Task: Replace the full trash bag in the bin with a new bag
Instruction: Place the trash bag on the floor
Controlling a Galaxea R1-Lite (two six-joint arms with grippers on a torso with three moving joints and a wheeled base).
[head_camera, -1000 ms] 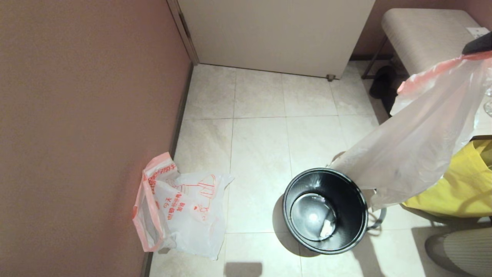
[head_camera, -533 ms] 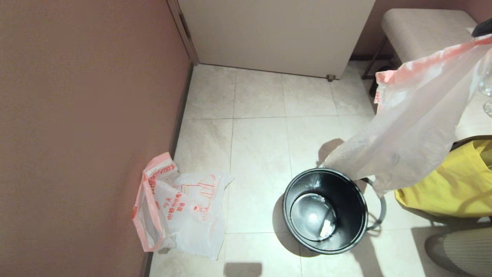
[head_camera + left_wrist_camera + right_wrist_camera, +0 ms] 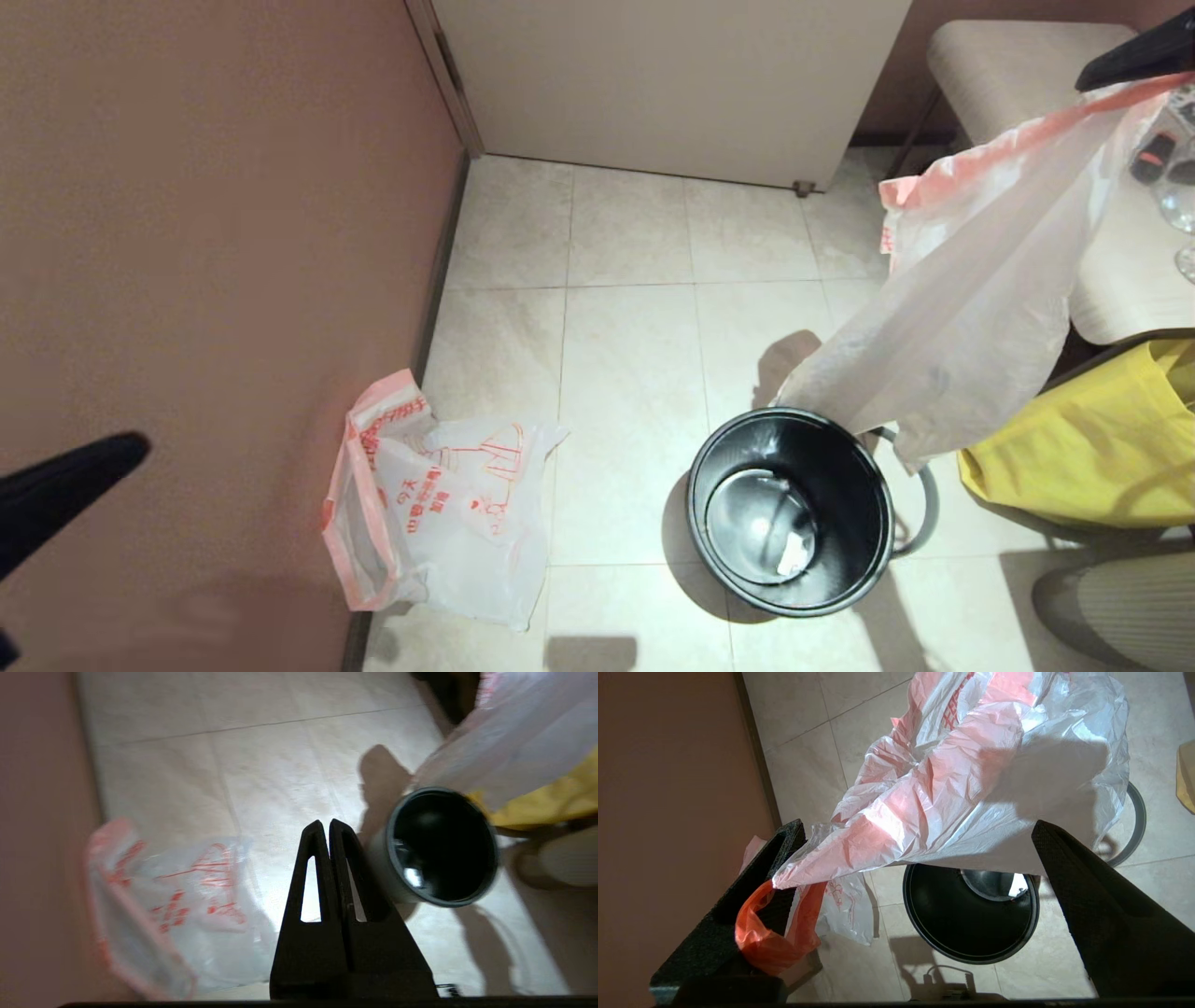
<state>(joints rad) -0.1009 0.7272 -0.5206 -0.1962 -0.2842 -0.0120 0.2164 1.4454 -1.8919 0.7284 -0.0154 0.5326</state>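
The new bag (image 3: 971, 308) hangs flat and limp from my right gripper (image 3: 1134, 56), high at the right. Its lower end touches the far rim of the bin (image 3: 789, 509). In the right wrist view the gripper (image 3: 915, 826) is open wide, and the bag's pink-red handle (image 3: 775, 933) is looped over one finger (image 3: 752, 882). The black bin (image 3: 971, 914) stands on the floor with only a white scrap inside. The full trash bag (image 3: 439, 504) lies puffed up by the left wall; its contents do not show plainly. My left gripper (image 3: 324, 823) is shut and holds nothing. It hovers at the lower left of the head view.
The grey ring (image 3: 922, 509) lies on the floor behind the bin, off its rim. A big yellow bag (image 3: 1092, 448) sits at the right, below a pale stool (image 3: 1018, 84). A white door (image 3: 672, 84) closes the back and a brown wall (image 3: 205, 280) the left.
The right gripper has barely moved, but the new bag's upper edge has swung left. The left gripper has come into the head view at the lower left.
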